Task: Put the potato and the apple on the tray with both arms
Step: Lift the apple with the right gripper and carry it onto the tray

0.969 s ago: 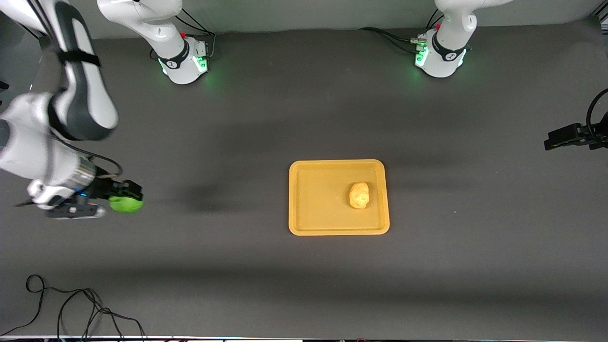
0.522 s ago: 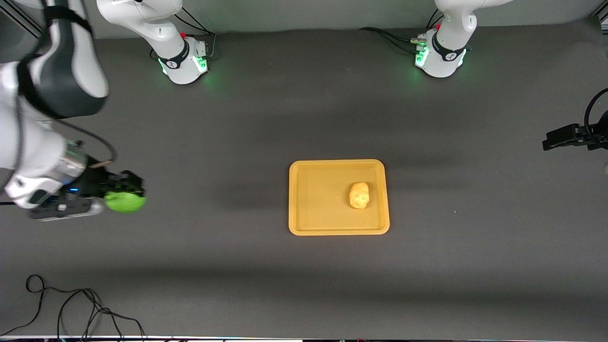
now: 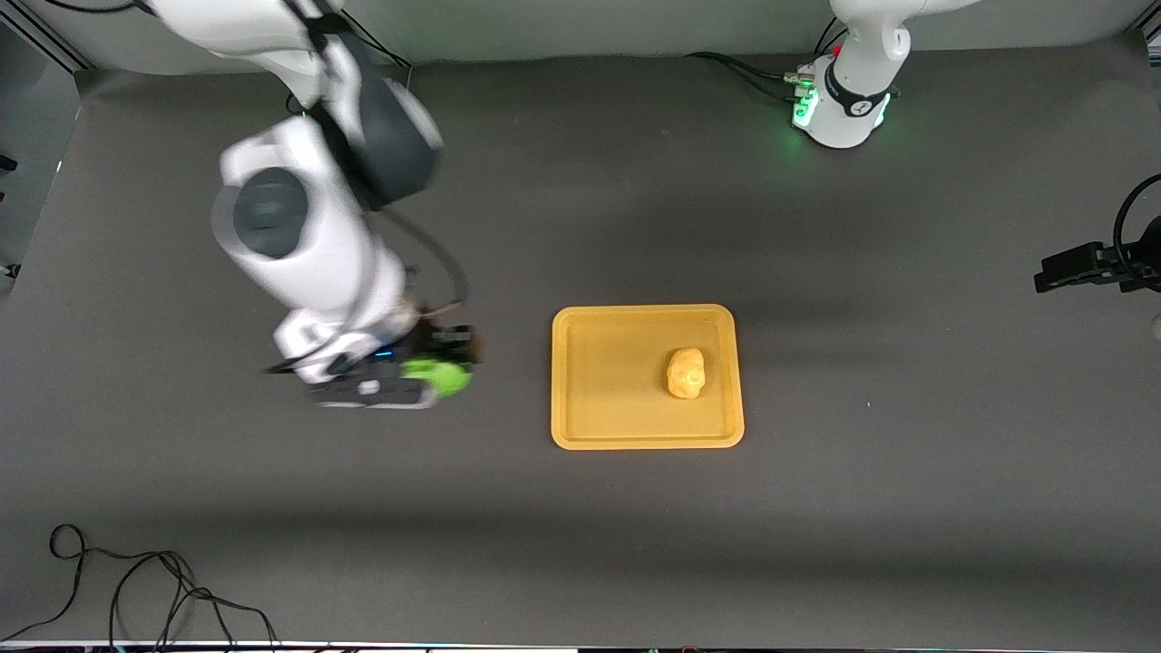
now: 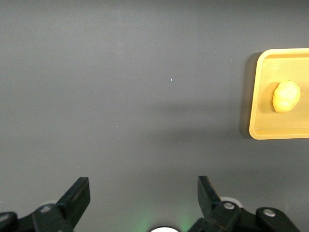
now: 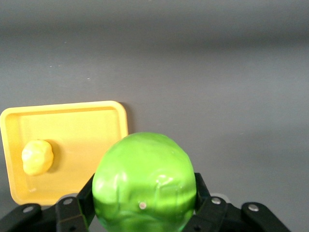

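The green apple (image 3: 442,375) is up in the air, with my right gripper (image 3: 446,365) shut on it over the bare table just beside the tray (image 3: 617,426), toward the right arm's end. In the right wrist view the apple (image 5: 145,181) fills the space between both black fingers (image 5: 87,193). The orange-yellow tray (image 5: 72,121) carries the lumpy potato (image 3: 687,373), which lies in its half toward the left arm's end. My left gripper (image 3: 1052,269) waits over the left arm's end of the table. It stands open (image 4: 143,193) and holds nothing; the tray (image 4: 256,96) and potato (image 4: 286,96) show farther off.
A black cable (image 3: 136,589) loops on the table at the near corner toward the right arm's end. The left arm's base (image 3: 843,104) glows green at the table's back edge. Dark grey tabletop surrounds the tray.
The right arm has swung from the right arm's end of the table toward the tray, carrying the apple with it. The left gripper and the potato have stayed put.
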{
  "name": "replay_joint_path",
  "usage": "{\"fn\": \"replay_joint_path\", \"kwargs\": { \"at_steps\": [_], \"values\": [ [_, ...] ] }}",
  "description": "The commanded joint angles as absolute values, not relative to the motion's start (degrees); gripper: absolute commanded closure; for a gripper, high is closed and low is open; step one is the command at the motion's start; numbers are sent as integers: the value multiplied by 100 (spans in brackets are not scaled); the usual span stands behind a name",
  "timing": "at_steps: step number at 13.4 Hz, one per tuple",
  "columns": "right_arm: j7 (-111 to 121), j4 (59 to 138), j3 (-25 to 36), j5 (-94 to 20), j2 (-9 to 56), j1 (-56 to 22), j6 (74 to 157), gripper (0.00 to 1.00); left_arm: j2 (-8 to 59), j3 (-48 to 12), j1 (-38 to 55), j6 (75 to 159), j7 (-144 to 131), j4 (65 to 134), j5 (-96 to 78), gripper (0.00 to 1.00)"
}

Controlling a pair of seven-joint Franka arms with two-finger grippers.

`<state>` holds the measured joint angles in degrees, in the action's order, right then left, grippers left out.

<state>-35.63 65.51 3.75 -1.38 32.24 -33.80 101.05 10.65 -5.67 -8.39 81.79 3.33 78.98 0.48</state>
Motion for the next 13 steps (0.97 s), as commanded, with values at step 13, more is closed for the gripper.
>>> {"fn": "replay_joint_path", "kwargs": {
  "at_steps": [13],
  "values": [
    [-5475, 5177, 299, 299, 6292, -4711, 12048, 63, 1134, -598, -809, 8262, 387, 7928, 114, 1]
  ]
}}
